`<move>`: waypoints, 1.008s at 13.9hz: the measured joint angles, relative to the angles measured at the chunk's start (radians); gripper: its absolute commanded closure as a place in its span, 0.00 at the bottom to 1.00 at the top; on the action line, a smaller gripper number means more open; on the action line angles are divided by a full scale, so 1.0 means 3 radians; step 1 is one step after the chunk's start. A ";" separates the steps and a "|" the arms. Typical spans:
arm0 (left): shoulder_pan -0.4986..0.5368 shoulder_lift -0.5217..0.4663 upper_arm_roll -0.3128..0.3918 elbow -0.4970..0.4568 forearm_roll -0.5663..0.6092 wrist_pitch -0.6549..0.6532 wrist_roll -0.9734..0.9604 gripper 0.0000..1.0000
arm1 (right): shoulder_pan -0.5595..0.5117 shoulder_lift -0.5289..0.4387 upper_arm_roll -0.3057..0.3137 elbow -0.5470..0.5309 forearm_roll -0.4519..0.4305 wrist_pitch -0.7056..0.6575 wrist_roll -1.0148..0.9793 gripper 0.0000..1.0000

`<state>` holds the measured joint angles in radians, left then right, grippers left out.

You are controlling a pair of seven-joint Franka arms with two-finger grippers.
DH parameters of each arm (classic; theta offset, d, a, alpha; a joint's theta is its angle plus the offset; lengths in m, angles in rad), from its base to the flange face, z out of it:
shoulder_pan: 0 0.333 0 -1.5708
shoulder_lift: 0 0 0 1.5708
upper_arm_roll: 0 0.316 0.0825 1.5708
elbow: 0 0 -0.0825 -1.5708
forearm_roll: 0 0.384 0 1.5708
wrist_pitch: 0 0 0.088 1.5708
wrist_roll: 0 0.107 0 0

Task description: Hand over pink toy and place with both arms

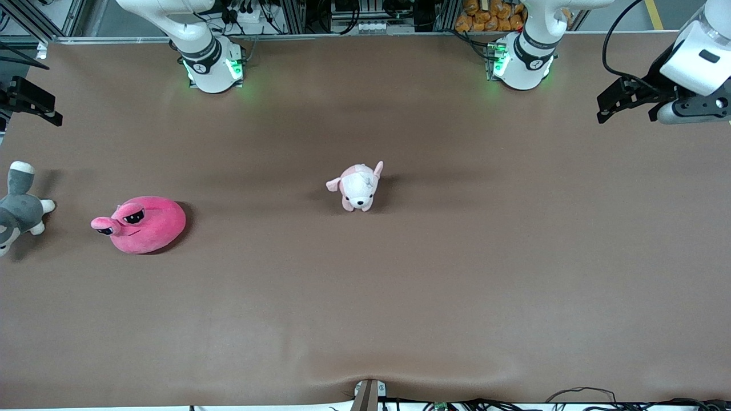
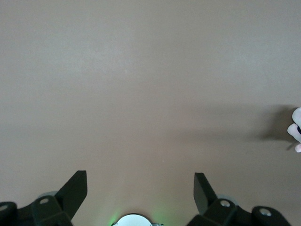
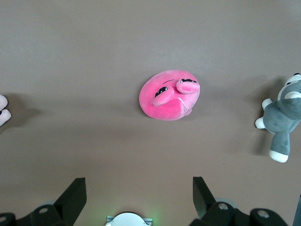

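The hot-pink round toy (image 1: pixel 140 224) lies on the brown table toward the right arm's end, with its bulging eyes turned to the front camera. It also shows in the right wrist view (image 3: pixel 169 95), apart from the fingers. My right gripper (image 3: pixel 138 190) is open and empty, up in the air; in the front view it (image 1: pixel 34 103) shows at that end of the table. My left gripper (image 2: pixel 139 188) is open and empty over bare table. In the front view it (image 1: pixel 603 108) hangs over the left arm's end of the table.
A pale pink-and-white puppy plush (image 1: pixel 357 185) stands near the table's middle; its edge shows in both wrist views (image 2: pixel 296 132) (image 3: pixel 3 110). A grey-and-white plush animal (image 1: pixel 17 208) lies beside the pink toy at the table's edge, and also shows in the right wrist view (image 3: pixel 282 117).
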<state>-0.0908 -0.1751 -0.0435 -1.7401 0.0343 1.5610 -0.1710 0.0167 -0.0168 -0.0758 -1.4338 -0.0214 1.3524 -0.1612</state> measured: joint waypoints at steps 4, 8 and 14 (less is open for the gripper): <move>0.0000 0.0012 -0.0018 0.0025 0.0000 -0.0024 0.0000 0.00 | -0.0003 0.0000 0.0000 -0.0002 0.0001 -0.0002 0.0000 0.00; 0.0004 0.0030 -0.0017 0.0052 0.0032 -0.0026 0.0000 0.00 | -0.0033 0.0000 -0.0001 -0.0002 0.0001 -0.0004 0.0000 0.00; 0.0072 0.0067 0.0011 0.0105 0.0035 -0.0027 0.0027 0.00 | -0.0062 0.0000 -0.0002 -0.0004 0.0001 -0.0005 0.0000 0.00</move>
